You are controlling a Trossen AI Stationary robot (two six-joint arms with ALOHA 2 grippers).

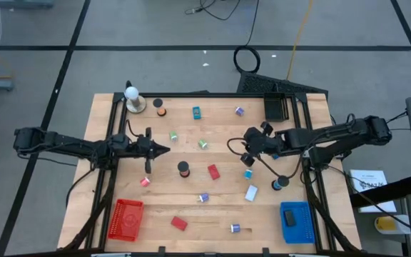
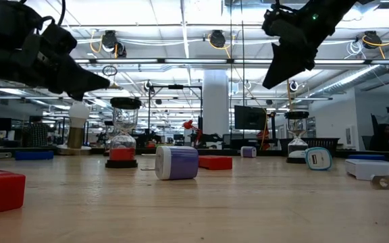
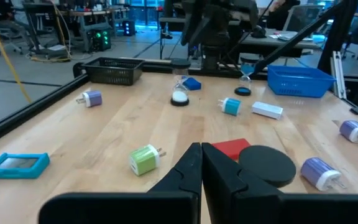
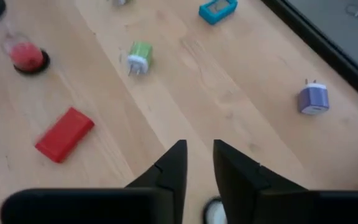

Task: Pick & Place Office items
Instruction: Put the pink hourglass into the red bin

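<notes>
Left gripper [image 1: 164, 150]: raised above the table's left half, fingers pressed together, holding nothing. Right gripper [image 4: 197, 163]: raised right of centre, fingers slightly parted, empty. Office items: green plug [image 4: 139, 57] and red block [image 4: 64, 134] lie ahead of the right gripper; an hourglass with white sand sits just beneath it.

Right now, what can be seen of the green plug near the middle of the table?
The green plug is a small boxy charger, lime-green body with a white face and two metal prongs, plastic by its look. It lies on its side on the bare wood of the table, prongs level with the surface. Nothing touches it; both grippers are away from it.
</notes>
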